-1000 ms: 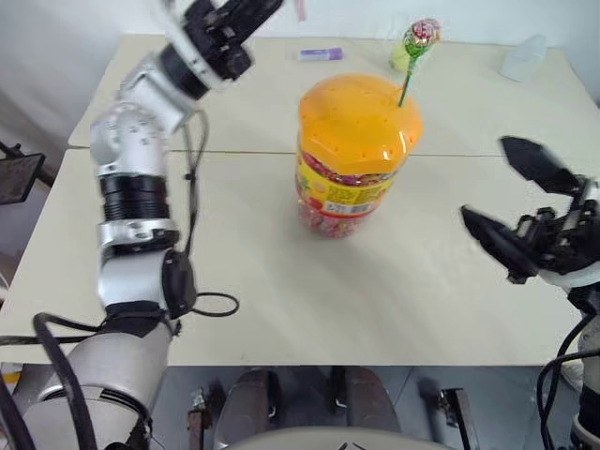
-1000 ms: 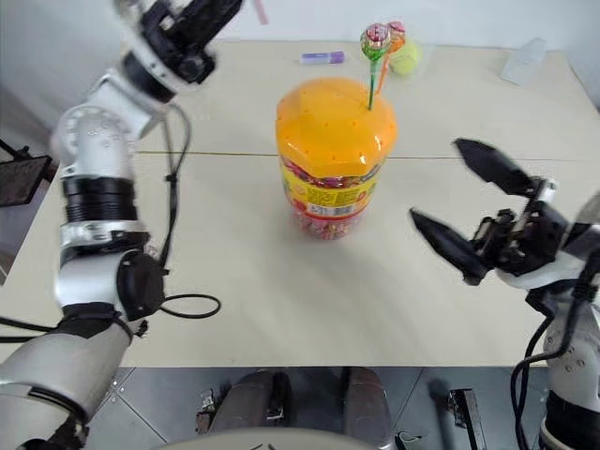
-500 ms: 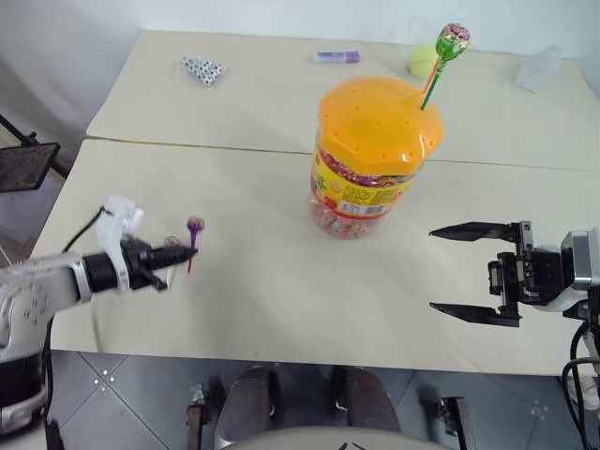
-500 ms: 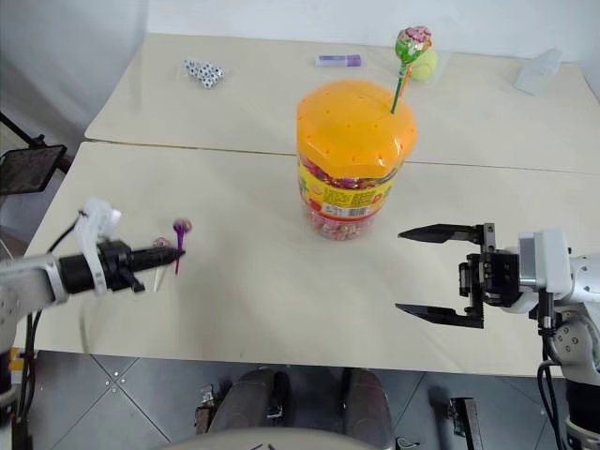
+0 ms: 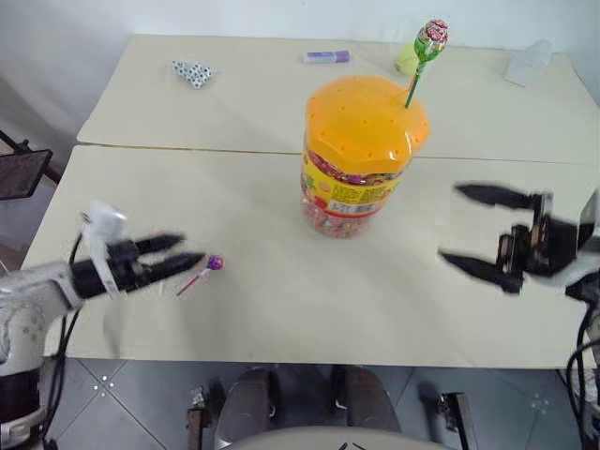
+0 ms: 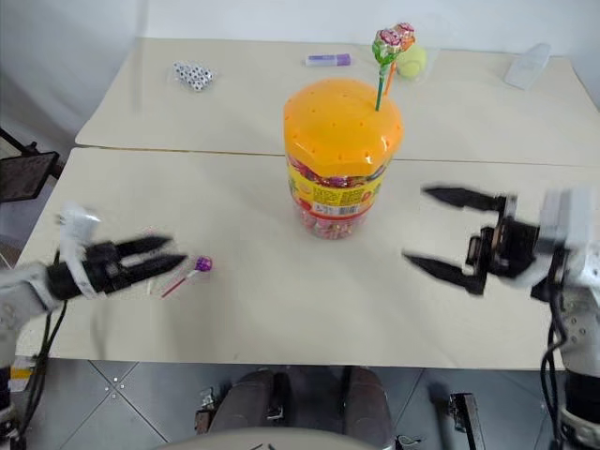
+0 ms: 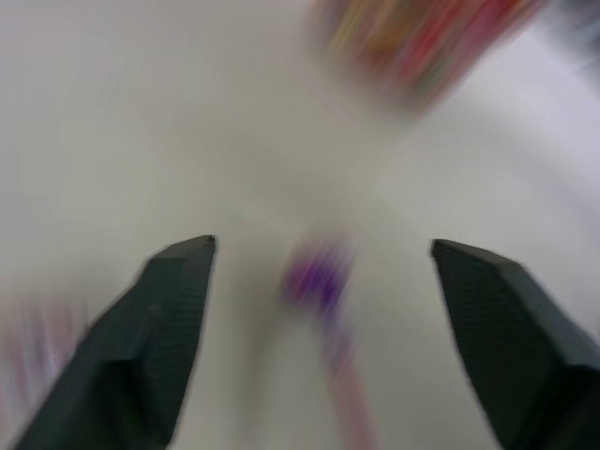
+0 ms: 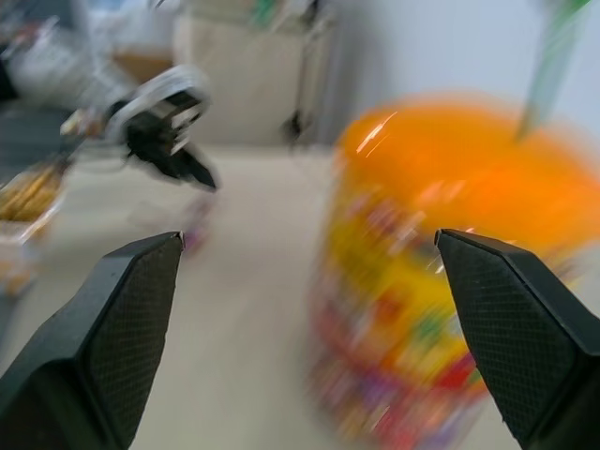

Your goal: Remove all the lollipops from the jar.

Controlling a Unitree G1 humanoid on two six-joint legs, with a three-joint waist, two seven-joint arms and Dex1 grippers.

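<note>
Left pincer [image 5: 192, 257] open, empty; purple-wrapped lollipop [image 5: 214, 263] on beige surface [image 5: 281, 309] at fingertips. Right pincer [image 5: 457, 227] wide open, empty, beside orange-lidded clear plastic jar [image 5: 361, 155].

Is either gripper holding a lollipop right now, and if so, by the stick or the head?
Neither. The left gripper is open, and the purple lollipop lies on the table just past its fingertips. The right gripper is open and empty.

Head pair looking down over the table [image 5: 281, 319] and jar [image 5: 364, 155], wrist cams level and close between their own fingers, both catching that jar.
</note>
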